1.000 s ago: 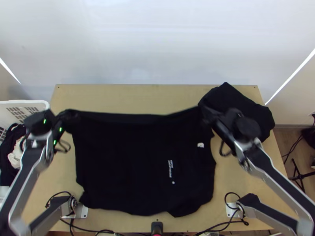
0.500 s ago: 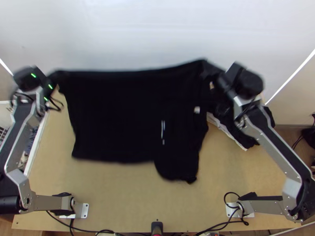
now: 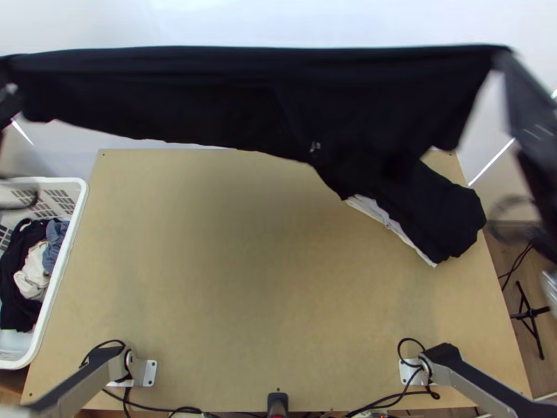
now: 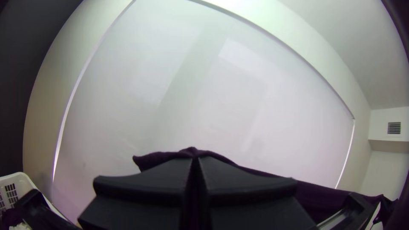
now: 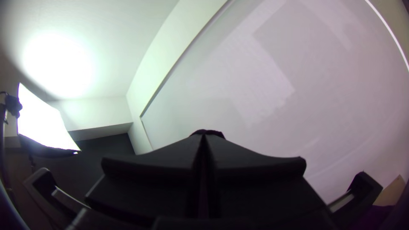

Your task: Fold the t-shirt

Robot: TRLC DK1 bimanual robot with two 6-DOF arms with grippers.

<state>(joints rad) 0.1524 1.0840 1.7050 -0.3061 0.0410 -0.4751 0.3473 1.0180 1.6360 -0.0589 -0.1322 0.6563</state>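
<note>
Black t-shirt (image 3: 244, 90) hangs lengthwise from left to right, its edge clenched by left tool (image 3: 7, 78) and right tool (image 3: 507, 66).

T-shirt (image 3: 230, 97): black cloth, matt, smooth along its stretched upper edge. Table (image 3: 264, 279): light wood, smooth, low sheen. Laundry basket at its left edge (image 3: 79, 202): white plastic, perforated. Fingers (image 4: 145, 183): black, matt. Arm-base plates by the near edge (image 3: 150, 373): metallic-looking, smooth.

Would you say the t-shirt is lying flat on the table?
No, the black t-shirt hangs stretched between the left arm and right arm.
</note>
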